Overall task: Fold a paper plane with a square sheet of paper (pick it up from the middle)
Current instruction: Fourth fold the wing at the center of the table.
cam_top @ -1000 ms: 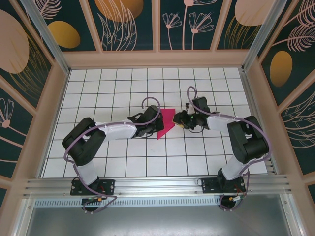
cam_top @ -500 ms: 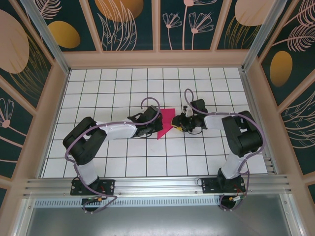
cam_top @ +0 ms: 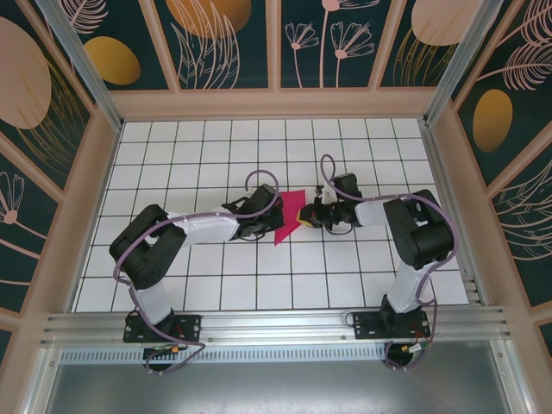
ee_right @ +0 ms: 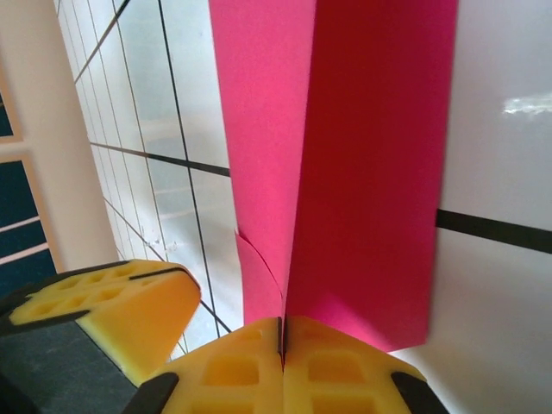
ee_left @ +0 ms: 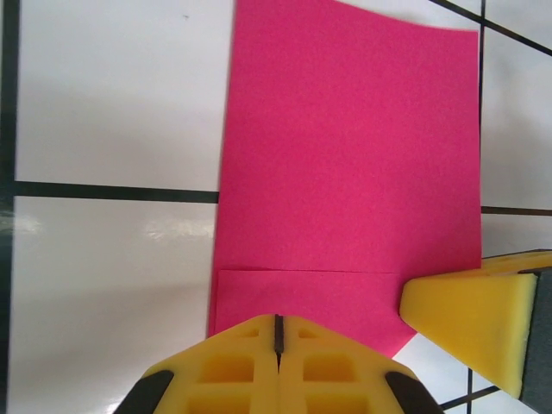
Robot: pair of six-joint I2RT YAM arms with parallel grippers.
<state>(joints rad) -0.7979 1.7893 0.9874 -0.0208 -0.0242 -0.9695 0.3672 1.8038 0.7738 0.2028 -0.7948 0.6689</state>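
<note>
Currently pink paper (cam_top: pixel 289 217): thin, judged light, floppy, easily torn; best pinched at centre crease. Left jaws together at its edge; right jaws clamped on crease.

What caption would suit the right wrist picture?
Right gripper pinching the creased pink paper over the gridded table.

The sheet of paper (ee_left: pixel 345 155) is thin and matt, with a fine grainy surface. The table (ee_left: pixel 103 112) is smooth and glossy. The pads of the left gripper (ee_left: pixel 278 332) and the right gripper (ee_right: pixel 282 336) look like matt yellow foam. The rail (cam_top: pixel 276 326) at the near edge is brushed metal.
</note>
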